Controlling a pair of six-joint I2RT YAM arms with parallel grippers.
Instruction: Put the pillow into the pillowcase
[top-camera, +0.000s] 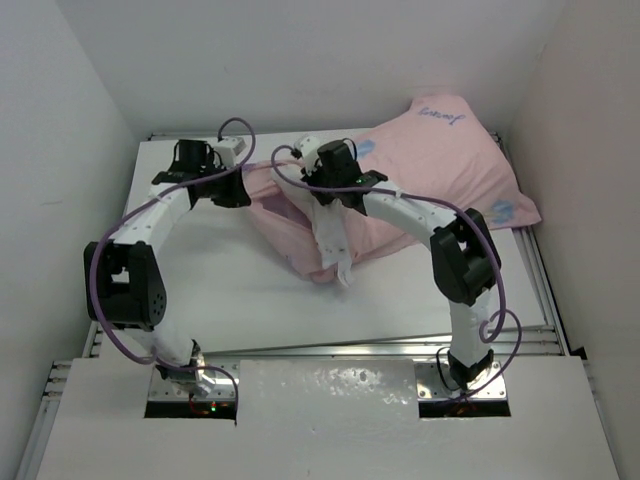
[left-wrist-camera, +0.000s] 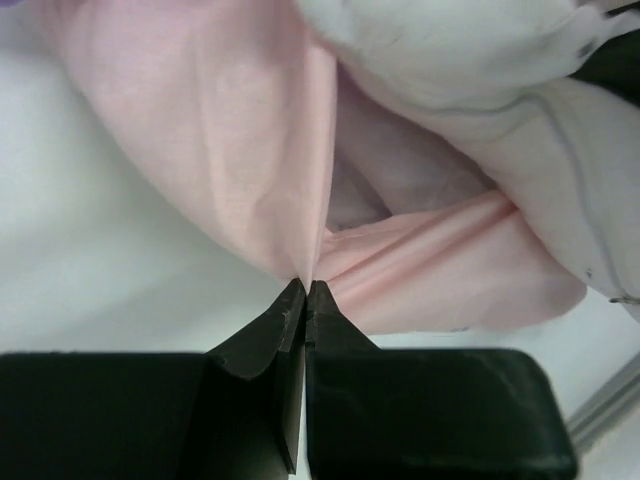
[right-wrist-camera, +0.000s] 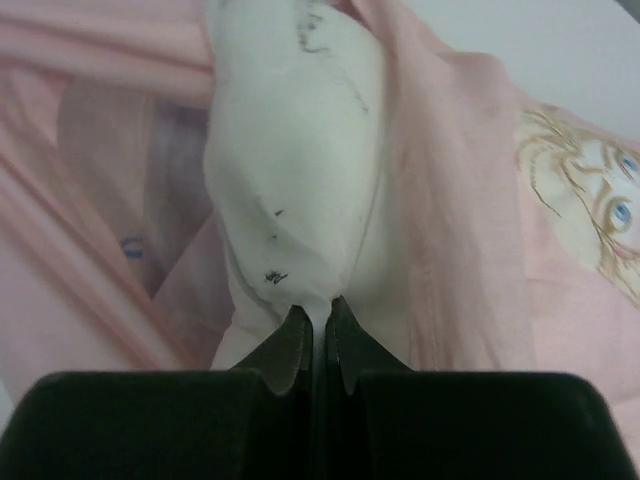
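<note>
The pillowcase (top-camera: 450, 150) lies at the back right of the table with its pale pink side showing, bulging with the pillow inside. Its open end faces left. A white part of the pillow (top-camera: 336, 250) sticks out of the opening and hangs toward the front. My left gripper (top-camera: 246, 193) is shut on the pink edge of the pillowcase (left-wrist-camera: 250, 150) at the left of the opening; my left gripper (left-wrist-camera: 305, 285) pinches a fold. My right gripper (top-camera: 328, 207) is shut on the white pillow (right-wrist-camera: 300, 150); my right gripper (right-wrist-camera: 318, 305) grips a bunched tip. The princess print (right-wrist-camera: 590, 210) shows faintly at the right.
The white table (top-camera: 230, 290) is enclosed by white walls at the left, back and right. Metal rails (top-camera: 545, 290) run along its edges. Purple cables (top-camera: 100, 300) loop beside both arms. A white cover plate (top-camera: 330, 400) lies at the near edge between the arm bases.
</note>
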